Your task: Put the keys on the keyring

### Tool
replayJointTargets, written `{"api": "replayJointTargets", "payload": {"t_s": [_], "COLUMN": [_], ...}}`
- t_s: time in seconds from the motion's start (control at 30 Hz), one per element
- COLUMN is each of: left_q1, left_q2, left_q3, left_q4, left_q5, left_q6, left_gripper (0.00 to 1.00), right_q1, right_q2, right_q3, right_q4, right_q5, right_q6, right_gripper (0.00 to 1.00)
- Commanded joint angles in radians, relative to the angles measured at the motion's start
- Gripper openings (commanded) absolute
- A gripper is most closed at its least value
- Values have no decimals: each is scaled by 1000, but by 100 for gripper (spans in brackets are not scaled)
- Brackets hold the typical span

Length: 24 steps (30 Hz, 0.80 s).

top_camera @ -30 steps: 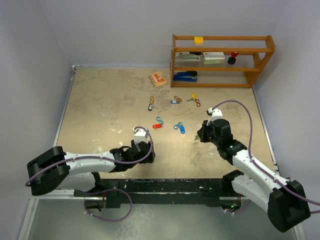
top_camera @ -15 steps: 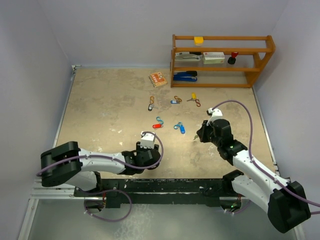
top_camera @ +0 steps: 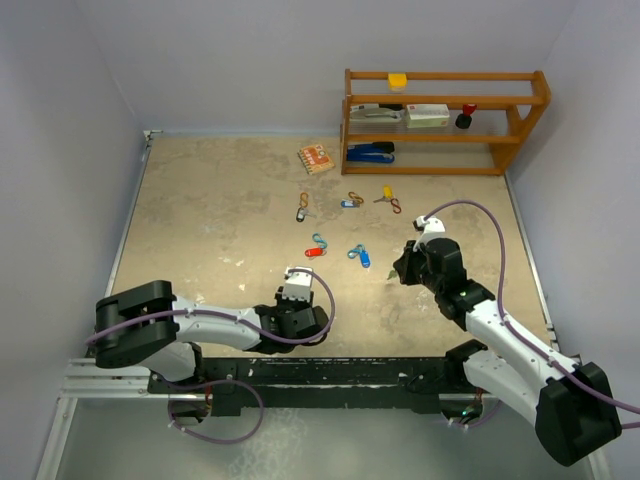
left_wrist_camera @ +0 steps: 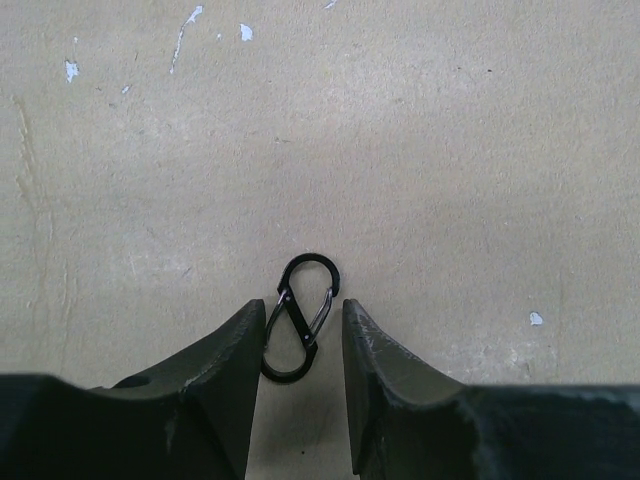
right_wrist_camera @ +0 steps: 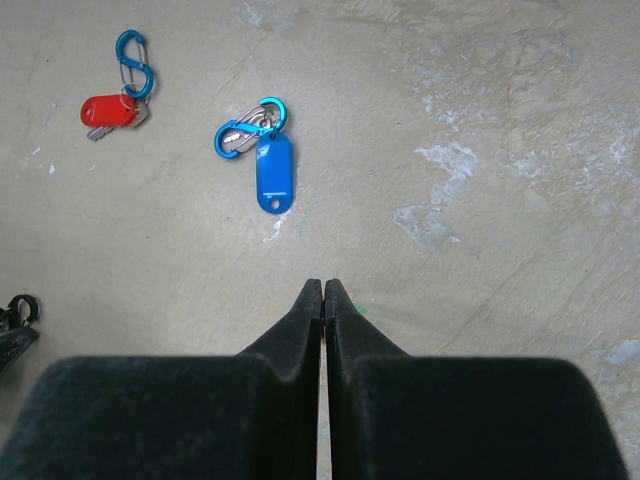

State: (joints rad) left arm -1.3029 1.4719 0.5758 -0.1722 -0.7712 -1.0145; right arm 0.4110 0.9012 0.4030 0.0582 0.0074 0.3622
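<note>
A black S-shaped clip lies flat on the table between the fingers of my left gripper. The jaws are open; the left finger is at the clip's side and a gap shows on the right. In the top view this gripper is low near the front edge. My right gripper is shut, hovering short of a blue-tagged key on a blue clip. A tiny green speck shows beside its tip; whether it holds anything I cannot tell. A red-tagged key lies further left. More keys lie mid-table.
A wooden shelf with a stapler and boxes stands at the back right. A small orange notebook lies left of it. A yellow-tagged key and a black-tagged one lie further back. Walls close in both sides.
My left gripper has turned in place, and its jaws have narrowed around the black clip. The right arm has hardly moved.
</note>
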Motion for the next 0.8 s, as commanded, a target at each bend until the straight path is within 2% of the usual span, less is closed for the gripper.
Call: {"api": "replayJointTargets", "payload": {"t_s": [0.0,0.17,0.2,0.3,0.6,0.77], "left_q1": [-9,-10,-12,-12,-13,-6], "left_q2": [26,27,27,32,-10,-8], "left_q3": [-14,-13,-13,-20,13,134], "left_q4": [-64,-63,-60,-42,-39,-74], "left_q5": [51,47,47,46,-6,-81], "left_q6": [-41,-38,-36,-31,12,101], "left_gripper": [32,30,26,0,0,0], "right_q1": [-3,-3,-3,-3,-3,-1], "right_q2": [-5,-7,-8,-10,-12,7], "right_q3": [5,5,5,2,0,1], "right_q4": [30,29,28,27,41,71], "right_q5": [-11,-12,-13,-14,-40,-103], "right_q6": [-16,-16,-17,-16,-22,-29], "right_gripper": [0,0,0,0,0,0]}}
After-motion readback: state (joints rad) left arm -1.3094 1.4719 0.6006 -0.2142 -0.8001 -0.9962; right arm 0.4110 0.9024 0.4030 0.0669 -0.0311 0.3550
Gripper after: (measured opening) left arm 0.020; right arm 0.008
